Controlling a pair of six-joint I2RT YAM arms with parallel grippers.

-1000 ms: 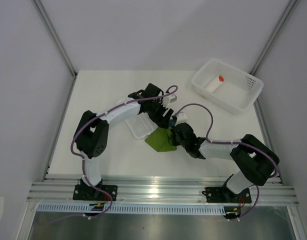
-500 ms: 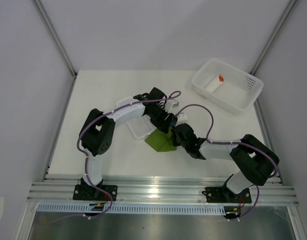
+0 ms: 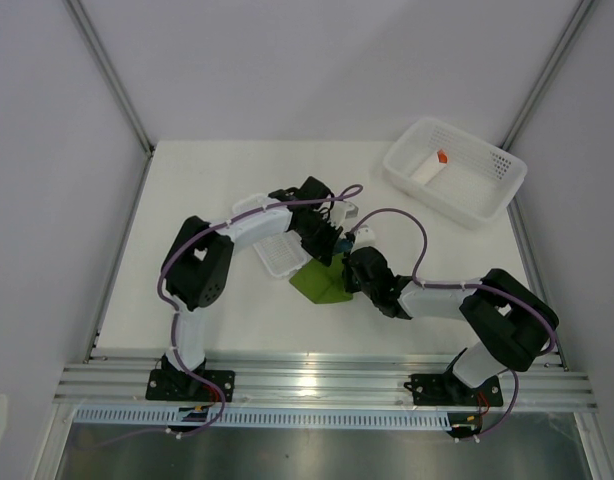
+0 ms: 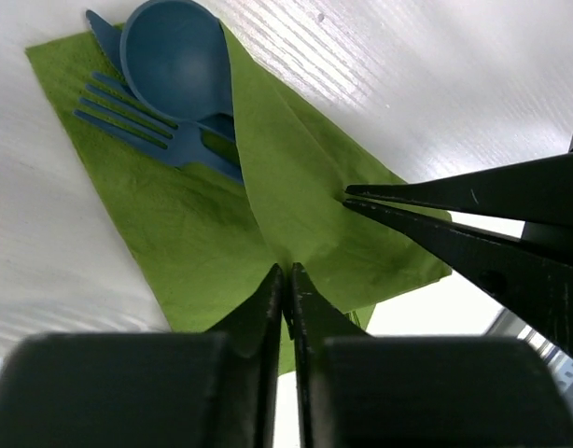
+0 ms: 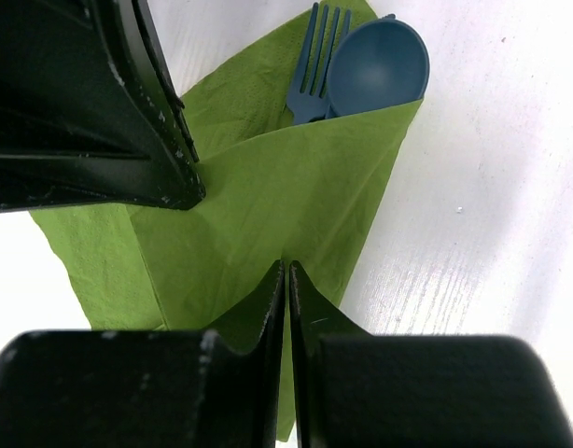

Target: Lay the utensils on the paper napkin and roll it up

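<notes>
Closure of the left jaws was the change. In the top view they had come down beside the right jaws over the paper napkin (image 3: 322, 285), near the middle of the surface (image 3: 187, 190). The left wrist view showed them pressed together, pinching the napkin's raised fold, with the spoon (image 4: 174, 56) and fork (image 4: 128, 117) tucked inside. The right wrist view showed the right jaws likewise pinching that fold, so rolling could probably begin.
</notes>
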